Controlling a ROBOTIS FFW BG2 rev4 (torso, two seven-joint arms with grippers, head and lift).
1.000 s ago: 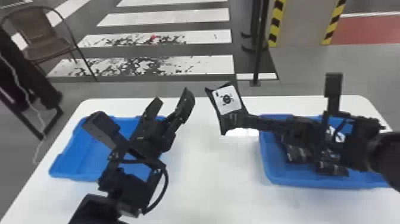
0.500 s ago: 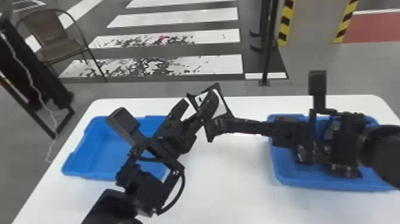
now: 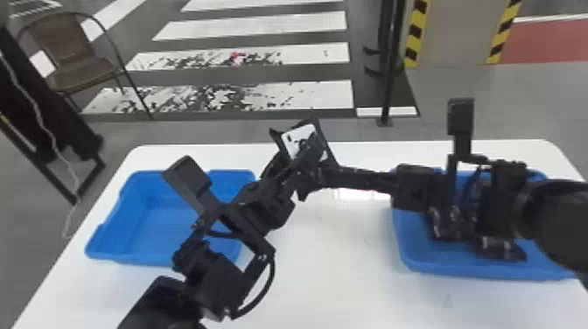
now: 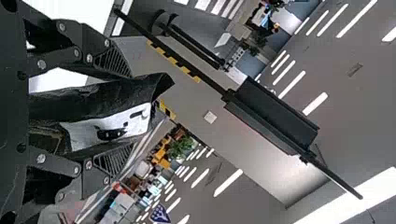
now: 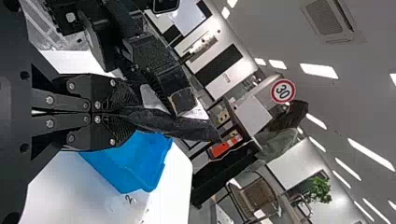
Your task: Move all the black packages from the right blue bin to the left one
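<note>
And here we are above the middle of the tabletop [image 3: 332,280], both claws meeting at one black package [image 3: 299,134]! It's up in the air between the two blue bins, tilted, its white label showing in the head view. The right claw [image 3: 324,175] has it, fingers closed together and pinching one end, its arm reaching in from the right edge over the right blue bin [image 3: 442,266]. From the other side comes the left claw [image 3: 298,151], and look at the left wrist view: fingers spread apart, one on each side of the package, which sits right between them. Whether either finger is touching it, I can't tell.

Down in the right bin, more black packages [image 3: 501,249] lie partly hidden beneath the right arm. Over on the other side, the left blue bin [image 3: 151,227] sits on the tabletop, the left arm crossing over its near right corner. Beyond the tabletop, a brown chair [image 3: 72,65] and a black pole [image 3: 387,87] stand on the floor.
</note>
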